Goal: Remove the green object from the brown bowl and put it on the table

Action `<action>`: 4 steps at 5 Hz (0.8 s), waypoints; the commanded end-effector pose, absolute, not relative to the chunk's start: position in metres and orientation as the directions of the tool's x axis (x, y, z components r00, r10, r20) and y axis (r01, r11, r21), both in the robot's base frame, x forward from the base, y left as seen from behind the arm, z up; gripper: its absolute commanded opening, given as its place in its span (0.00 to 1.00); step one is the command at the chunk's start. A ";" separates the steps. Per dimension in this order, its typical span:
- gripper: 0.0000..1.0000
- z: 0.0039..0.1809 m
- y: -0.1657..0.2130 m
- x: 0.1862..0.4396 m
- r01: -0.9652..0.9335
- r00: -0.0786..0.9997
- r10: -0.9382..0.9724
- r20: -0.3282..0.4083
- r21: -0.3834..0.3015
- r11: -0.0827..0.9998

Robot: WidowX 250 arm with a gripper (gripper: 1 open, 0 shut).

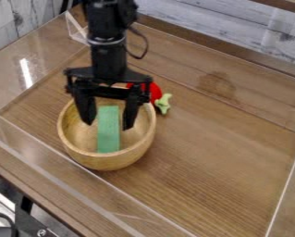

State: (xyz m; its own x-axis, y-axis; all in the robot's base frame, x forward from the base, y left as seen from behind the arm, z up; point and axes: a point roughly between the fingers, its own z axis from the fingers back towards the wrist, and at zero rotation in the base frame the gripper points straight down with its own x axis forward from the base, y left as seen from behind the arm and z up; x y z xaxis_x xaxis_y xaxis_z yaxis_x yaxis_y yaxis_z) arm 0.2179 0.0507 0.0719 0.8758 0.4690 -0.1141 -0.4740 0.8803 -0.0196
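Note:
The brown bowl sits left of centre on the table. Inside it lies the green object, a long flat block running front to back. My gripper hangs straight down over the bowl, open wide. One black finger stands left of the block and the other right of it, both tips at about rim height. The block lies between them, untouched. The arm leaves the block's far end in view.
A round red toy with a green leafy tip lies just behind the bowl on the right, close to the right finger. Low clear acrylic walls border the table. A clear folded stand is at the back left.

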 end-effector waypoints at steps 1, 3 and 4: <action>1.00 0.069 0.054 0.219 -0.526 0.848 0.522 -0.090 -0.026 0.850; 1.00 0.057 0.061 0.217 -0.535 0.843 0.532 -0.078 -0.021 0.845; 1.00 0.055 0.068 0.217 -0.514 0.856 0.512 -0.071 -0.020 0.858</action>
State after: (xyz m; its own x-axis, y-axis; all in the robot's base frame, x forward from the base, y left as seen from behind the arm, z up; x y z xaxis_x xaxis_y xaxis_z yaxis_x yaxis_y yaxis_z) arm 0.2136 0.0645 0.0508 0.8517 0.5156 -0.0932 -0.5192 0.8544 -0.0183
